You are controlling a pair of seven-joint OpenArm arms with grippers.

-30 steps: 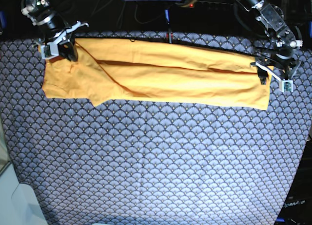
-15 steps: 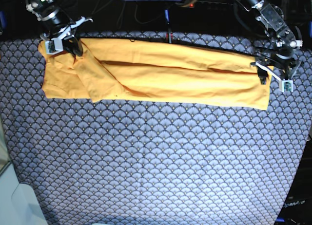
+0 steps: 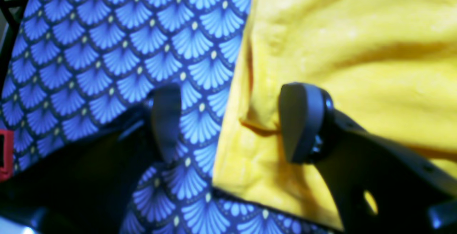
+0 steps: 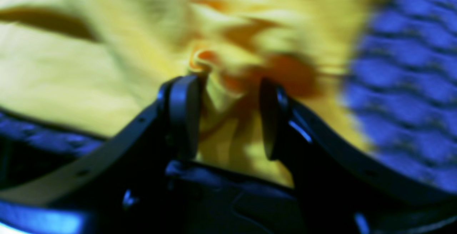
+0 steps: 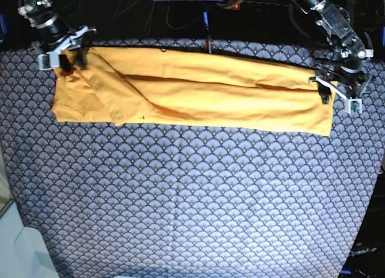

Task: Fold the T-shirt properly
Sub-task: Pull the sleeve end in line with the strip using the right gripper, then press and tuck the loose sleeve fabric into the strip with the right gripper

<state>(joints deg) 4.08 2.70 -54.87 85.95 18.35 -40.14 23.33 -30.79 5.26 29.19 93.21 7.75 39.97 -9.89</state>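
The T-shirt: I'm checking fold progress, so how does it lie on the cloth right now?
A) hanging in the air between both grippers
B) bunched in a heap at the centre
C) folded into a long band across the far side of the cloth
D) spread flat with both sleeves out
C: in the base view the T-shirt lies as a long, narrow band with a lengthwise fold line, stretched across the far part of the patterned cloth.
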